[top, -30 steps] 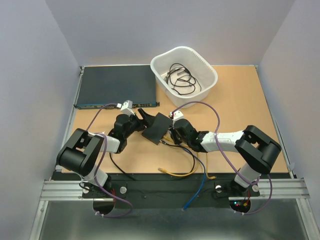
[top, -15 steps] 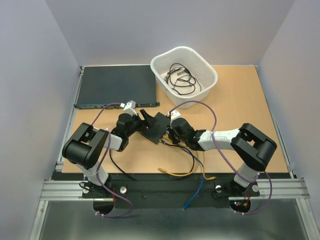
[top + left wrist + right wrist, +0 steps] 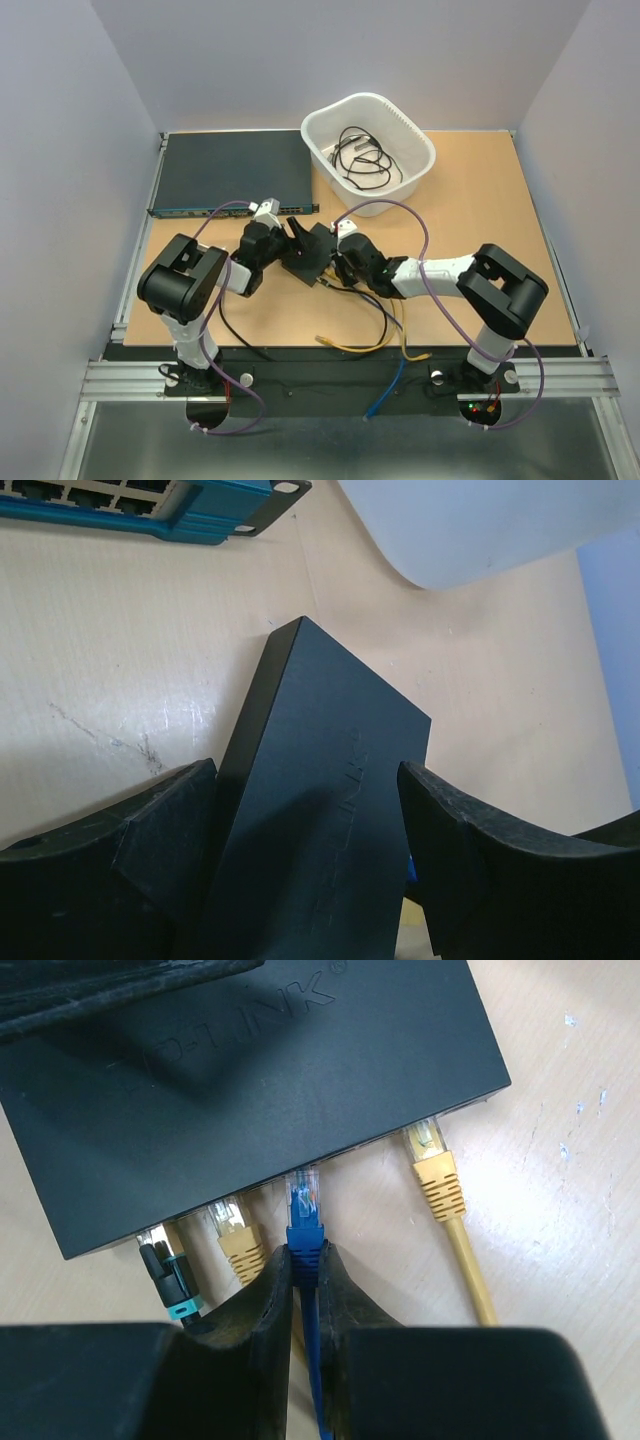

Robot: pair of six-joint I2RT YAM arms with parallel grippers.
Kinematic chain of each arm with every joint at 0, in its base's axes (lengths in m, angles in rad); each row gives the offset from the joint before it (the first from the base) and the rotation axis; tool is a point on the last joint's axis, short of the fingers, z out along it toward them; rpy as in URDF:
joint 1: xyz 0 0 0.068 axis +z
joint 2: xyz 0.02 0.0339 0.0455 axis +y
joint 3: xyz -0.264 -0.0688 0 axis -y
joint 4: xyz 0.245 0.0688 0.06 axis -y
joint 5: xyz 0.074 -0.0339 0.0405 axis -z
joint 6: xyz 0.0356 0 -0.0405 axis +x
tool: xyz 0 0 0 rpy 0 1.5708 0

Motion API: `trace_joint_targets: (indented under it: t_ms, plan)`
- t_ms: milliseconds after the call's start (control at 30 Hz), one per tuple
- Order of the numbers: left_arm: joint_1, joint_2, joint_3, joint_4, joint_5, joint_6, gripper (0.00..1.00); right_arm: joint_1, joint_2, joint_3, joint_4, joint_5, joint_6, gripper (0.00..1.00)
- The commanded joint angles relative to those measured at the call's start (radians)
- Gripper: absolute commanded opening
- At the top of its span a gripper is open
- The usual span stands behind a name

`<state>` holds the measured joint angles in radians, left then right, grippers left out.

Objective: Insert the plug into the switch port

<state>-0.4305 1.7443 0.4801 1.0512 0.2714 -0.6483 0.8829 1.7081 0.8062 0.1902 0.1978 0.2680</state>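
Observation:
The small flat black switch box (image 3: 312, 255) lies mid-table, also in the left wrist view (image 3: 320, 780) and the right wrist view (image 3: 250, 1080). My left gripper (image 3: 293, 240) straddles its far end, one finger (image 3: 160, 820) on each long side, gripping it. My right gripper (image 3: 340, 262) is shut on the blue plug (image 3: 304, 1222) just behind its clear tip. The tip sits at the box's port edge (image 3: 345, 1150), between two yellow plugs; how deep it sits in the switch port is hidden under the edge.
The wide dark rack unit (image 3: 230, 170) lies at the back left, the white tub (image 3: 420, 140) of black cables at the back centre. Yellow plugs (image 3: 438, 1175) and a black-teal plug (image 3: 170, 1275) sit in the box. Yellow and blue cables (image 3: 360, 345) trail to the near edge.
The left arm has swung right and its gripper has closed in around the box. The box and the right gripper with the blue plug have shifted slightly up and left.

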Motion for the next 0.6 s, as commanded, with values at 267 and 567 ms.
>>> trace_joint_targets:
  t_ms: [267, 567]
  plan:
    - [-0.057, 0.060, 0.080, 0.015, 0.083, 0.065, 0.79, 0.001, 0.059, 0.091, 0.028, -0.041, -0.130, 0.00]
    - [-0.103, 0.075, 0.123, -0.040, 0.103, 0.124, 0.75, 0.002, 0.013, 0.087, 0.026, -0.090, -0.251, 0.00]
